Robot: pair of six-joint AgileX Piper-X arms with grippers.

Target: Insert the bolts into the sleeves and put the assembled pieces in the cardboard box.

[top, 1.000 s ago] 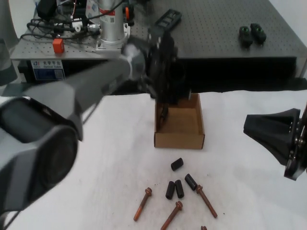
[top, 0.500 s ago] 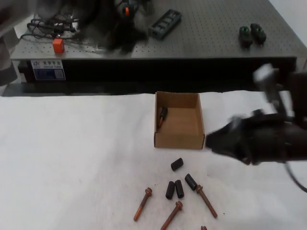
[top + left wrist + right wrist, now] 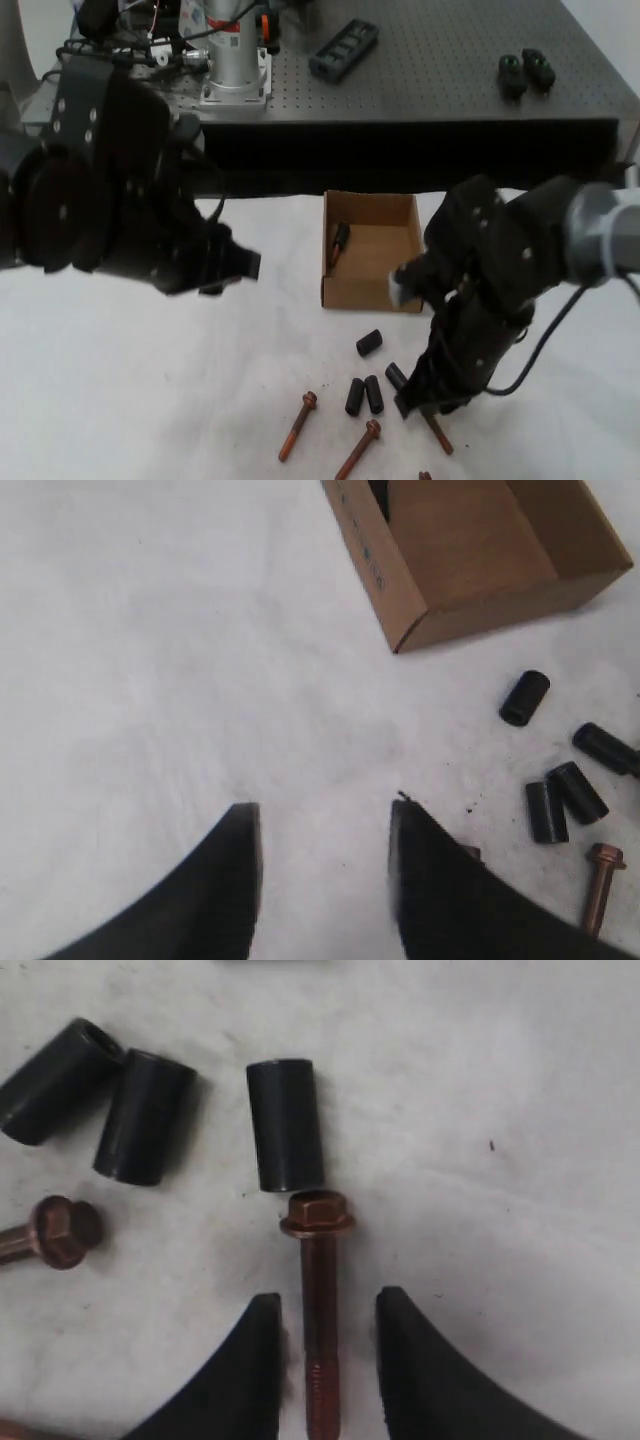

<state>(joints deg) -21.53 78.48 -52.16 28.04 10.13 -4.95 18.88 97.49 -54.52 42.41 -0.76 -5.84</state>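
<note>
As one piece (image 3: pixel 339 240), dark with a copper end, already lies inside the cardboard box (image 3: pixel 372 292), we judge that the task is at an early stage. Several loose bolts and sleeves wait on the white cloth (image 3: pixel 150 380) in front of the box.

The step in hand, we think, is the pick-up of the next bolt (image 3: pixel 318 1250). The right claw (image 3: pixel 325 1305) hangs low over this bolt, and its two fingers stand one on each side of the shank, toward the threaded end. The claw is open only moderately, somewhat wider than the shank. We see a gap on each side, so it grips nothing yet. The head of the bolt points to a sleeve (image 3: pixel 285 1125) that lies just beside it, almost in line; whether they touch we cannot tell.

For the next move we expect that the fingers must close squarely on the shank. They should not push the bolt against the sleeve, which could roll away. The left claw (image 3: pixel 322 825) is above bare cloth, apart from the parts, open and empty. It probably needs to take a sleeve for the insertion.
</note>
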